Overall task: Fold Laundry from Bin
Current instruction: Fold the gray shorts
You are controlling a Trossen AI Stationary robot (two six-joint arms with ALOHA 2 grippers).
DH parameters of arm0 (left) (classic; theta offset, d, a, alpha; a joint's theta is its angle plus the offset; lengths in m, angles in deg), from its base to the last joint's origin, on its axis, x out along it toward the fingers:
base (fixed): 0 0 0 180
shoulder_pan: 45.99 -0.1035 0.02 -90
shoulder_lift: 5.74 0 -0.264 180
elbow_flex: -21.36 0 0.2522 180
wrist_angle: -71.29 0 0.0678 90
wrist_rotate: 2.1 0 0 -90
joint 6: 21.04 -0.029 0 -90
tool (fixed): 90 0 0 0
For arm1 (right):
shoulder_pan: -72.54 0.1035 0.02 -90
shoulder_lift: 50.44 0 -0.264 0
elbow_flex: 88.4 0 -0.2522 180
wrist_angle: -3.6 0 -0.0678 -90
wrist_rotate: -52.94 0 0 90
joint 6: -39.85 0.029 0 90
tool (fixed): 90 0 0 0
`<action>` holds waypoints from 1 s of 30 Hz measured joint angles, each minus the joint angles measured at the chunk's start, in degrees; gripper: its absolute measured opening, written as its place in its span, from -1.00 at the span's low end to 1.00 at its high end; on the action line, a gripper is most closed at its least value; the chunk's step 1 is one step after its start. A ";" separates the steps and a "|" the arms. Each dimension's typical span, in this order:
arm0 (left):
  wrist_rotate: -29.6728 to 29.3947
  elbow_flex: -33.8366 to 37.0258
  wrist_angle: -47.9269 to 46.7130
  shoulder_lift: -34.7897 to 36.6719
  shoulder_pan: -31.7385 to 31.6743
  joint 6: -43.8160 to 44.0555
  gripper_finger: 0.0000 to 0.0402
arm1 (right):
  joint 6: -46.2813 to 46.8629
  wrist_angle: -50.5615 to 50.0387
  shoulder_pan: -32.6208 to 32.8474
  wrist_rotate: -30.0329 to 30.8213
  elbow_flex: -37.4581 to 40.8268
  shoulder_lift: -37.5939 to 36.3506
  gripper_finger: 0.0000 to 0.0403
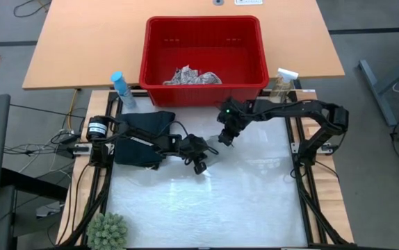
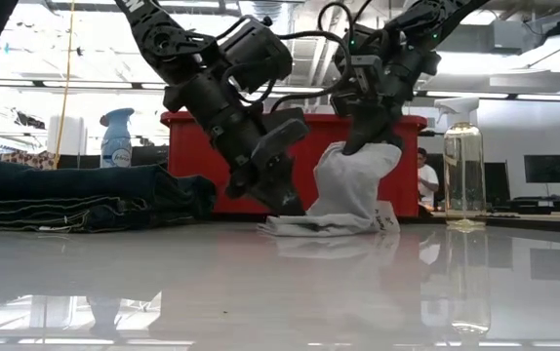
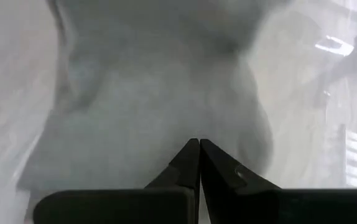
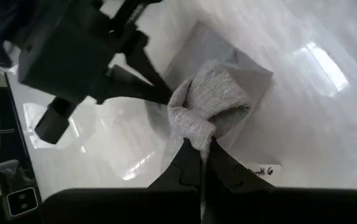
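Observation:
A small grey cloth (image 2: 353,185) stands peaked at the table's middle, in front of the red bin (image 1: 151,62). My right gripper (image 4: 202,149) is shut on its top. My left gripper (image 2: 288,205), shut, slants down at the cloth's lower left side (image 3: 166,106). Folded dark trousers (image 1: 144,132) lie flat on the table's left under the left arm. A white leaf-print cloth (image 1: 192,76) lies crumpled on the bin's floor. My left gripper's shut fingertips (image 4: 161,94) meet the grey cloth's lower left side (image 2: 278,222) near where it lies on the table. They slant down from the table's left. My right gripper pinches a bunched fold at the cloth's top (image 4: 198,127) between its two fingers, slanting down from the far right. The cloth hangs slack below them like a tent, and its lower part (image 2: 329,224) rests on the table.
A blue spray bottle (image 1: 119,87) stands left of the bin and a clear one (image 1: 283,80) right of it. A green plant (image 1: 108,231) sits at the near left corner. A person (image 2: 424,180) sits far behind. The table's near half lies bare.

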 joint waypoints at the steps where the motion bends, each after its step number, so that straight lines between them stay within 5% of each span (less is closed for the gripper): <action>1: -0.33 0.00 0.52 0.00 0.00 -0.02 -1.00 | -0.13 0.35 0.24 -0.12 0.00 0.05 -0.89; 9: -0.58 0.00 0.38 0.01 -0.07 0.71 -1.00 | 0.20 1.87 1.47 1.28 0.00 3.82 -0.89; 17: -6.40 -1.26 -16.56 7.06 -0.82 -3.72 -1.00 | -1.65 -0.32 0.05 2.58 -0.02 3.45 -0.89; 30: -1.06 -1.13 -8.18 -0.02 2.14 -4.20 -1.00 | -2.88 -2.01 -0.66 2.71 -0.02 3.39 -0.89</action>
